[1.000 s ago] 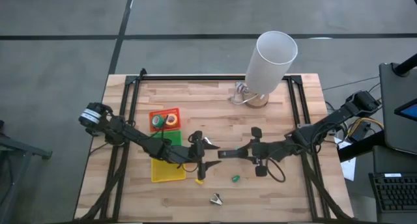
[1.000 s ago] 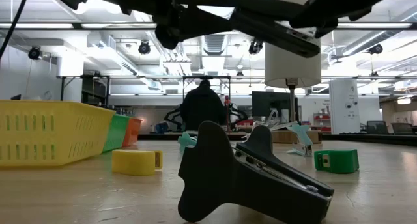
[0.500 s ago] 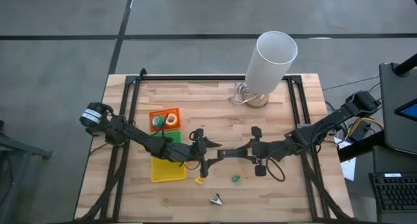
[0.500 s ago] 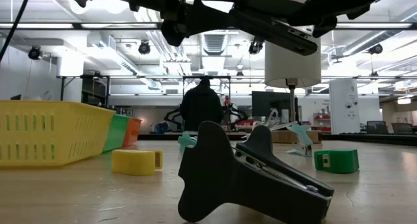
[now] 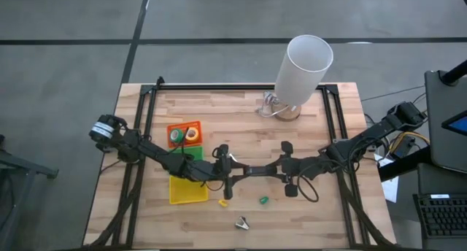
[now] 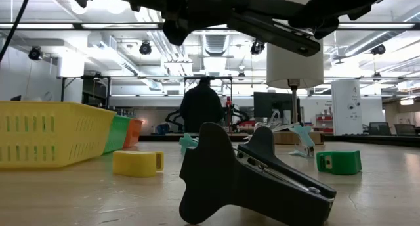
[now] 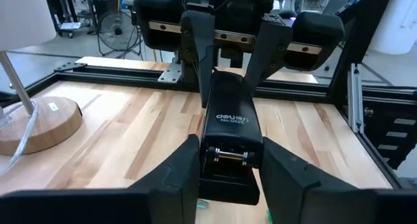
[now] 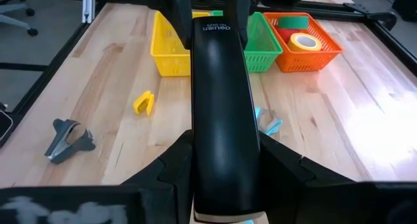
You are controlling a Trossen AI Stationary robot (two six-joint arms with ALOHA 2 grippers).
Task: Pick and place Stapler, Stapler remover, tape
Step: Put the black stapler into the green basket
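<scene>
The black bar-shaped stapler (image 5: 249, 170) hangs level above the table's middle between both grippers. My left gripper (image 5: 232, 171) reaches in from the left and is shut on one end; my right gripper (image 5: 264, 169) comes from the right and is shut on the other end. Tape rolls lie in the orange tray (image 5: 184, 125): a green one (image 5: 176, 136) and a yellow one (image 8: 301, 42). A dark claw-shaped staple remover (image 5: 242, 223) rests on the table near the front edge and fills the low view's foreground (image 6: 249, 180). My left gripper pinches the stapler's left end (image 7: 228, 160) between its two fingers, coming level from the table's left and lying along the bar. The stapler is lifted clear and level. My right gripper pinches the stapler's right end (image 8: 221, 185) between its two fingers (image 7: 197, 51), level from the table's right, along the bar. The bar juts forward out of the hold, clear of the table.
A green tray (image 8: 260, 35) and a yellow tray (image 5: 187, 190) sit under the left arm. A small yellow piece (image 5: 224, 202) and a green piece (image 5: 263, 200) lie below the grippers. A white lamp (image 5: 306, 65) with a wooden base (image 5: 283, 110) stands at the far edge.
My left gripper has stayed almost in place and closed its fingers around the left end of the stapler held by my right gripper. The stapler and my right gripper have stayed almost still.
</scene>
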